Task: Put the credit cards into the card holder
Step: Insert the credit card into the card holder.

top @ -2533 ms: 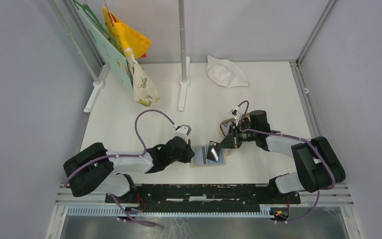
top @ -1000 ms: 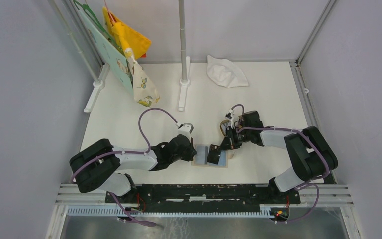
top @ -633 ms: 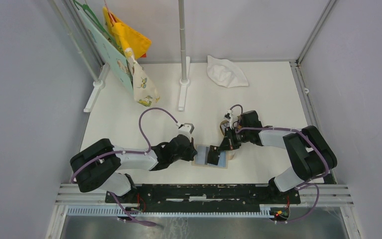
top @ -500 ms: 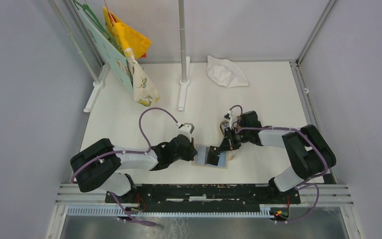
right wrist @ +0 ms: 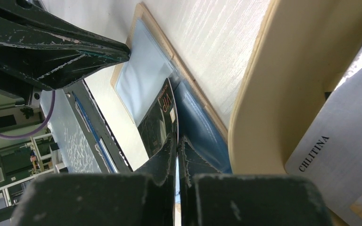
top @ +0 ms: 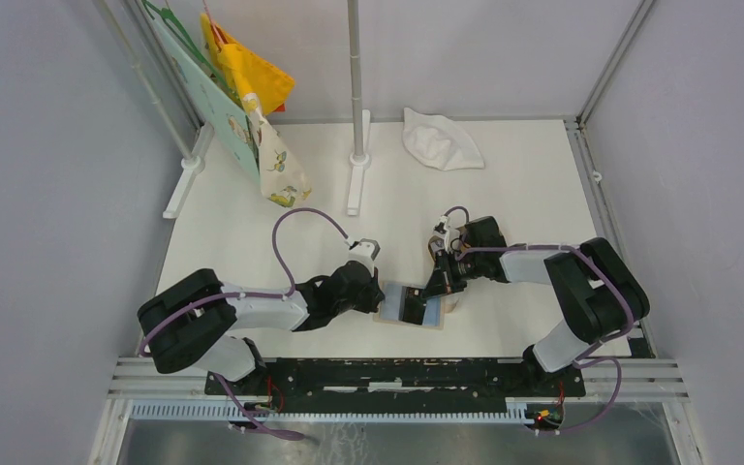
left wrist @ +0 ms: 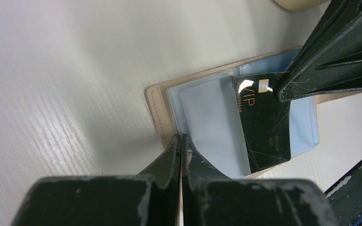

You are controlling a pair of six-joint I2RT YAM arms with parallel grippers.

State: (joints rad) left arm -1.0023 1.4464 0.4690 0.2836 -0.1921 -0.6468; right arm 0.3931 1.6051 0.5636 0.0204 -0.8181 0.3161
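Grey walls [top: 58, 194] close in a white bench [top: 504, 184] on three sides. Both arms reach in from the near edge, the left arm [top: 242, 315] and the right arm [top: 562, 281], and meet near the front centre.

At the back left a yellow cloth [top: 252, 73] and a patterned bag [top: 279, 165] hang from a rack. An upright pole stand [top: 356, 97] is at the back centre. A crumpled white cloth [top: 441, 140] lies near the back wall to its right.

A tan tray [right wrist: 259, 94] sits just beside the card holder, under the right wrist, with a grey-white card [right wrist: 339, 155] printed CHLITINA lying in it.

The card holder [left wrist: 202, 122] lies open and flat on the bench between the two arms. Its light blue lining faces up, with the beige border showing round it.

The left tool [left wrist: 180, 141] has its fingers pressed together. Its tip rests on the holder's edge, where the blue lining meets the beige border.

The right tool [right wrist: 176, 141] is closed too, pinching one corner of the black card [left wrist: 264, 127]. That card, marked VIP in gold, lies over the blue lining on the half of the holder nearer the right arm. I cannot tell whether any of it is inside a pocket.
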